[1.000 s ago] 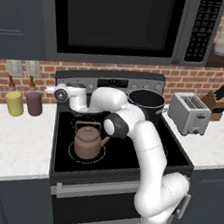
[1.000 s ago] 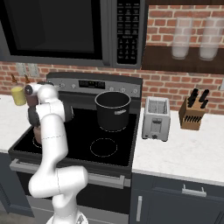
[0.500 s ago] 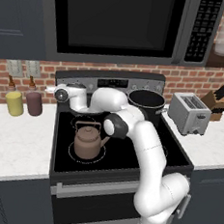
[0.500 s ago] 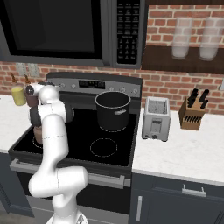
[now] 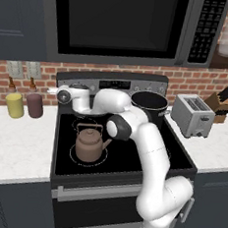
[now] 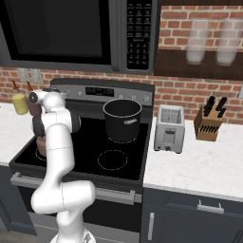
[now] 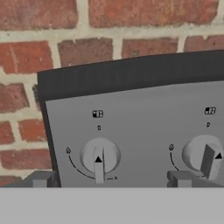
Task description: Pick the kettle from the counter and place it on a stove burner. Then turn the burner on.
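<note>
The brown-copper kettle (image 5: 89, 143) stands upright inside a white ring burner (image 5: 72, 154) at the front left of the black cooktop. In the right base view my arm covers most of the kettle (image 6: 41, 145). My gripper (image 5: 57, 92) is up at the left end of the stove's back control panel, well above and behind the kettle. In the hand view the gripper (image 7: 110, 180) is open, its two fingertips (image 7: 41, 179) set wide apart. The left knob (image 7: 99, 157) lies between them and a second knob (image 7: 205, 155) sits to the right. White counter (image 5: 13, 151) flanks the stove.
A tall black pot (image 5: 149, 104) occupies the back right burner. A toaster (image 5: 192, 113) and knife block (image 5: 223, 99) stand on the right counter. Yellow (image 5: 14, 105) and maroon (image 5: 35, 105) cups sit by the brick wall at left. The microwave (image 5: 120, 23) hangs low overhead.
</note>
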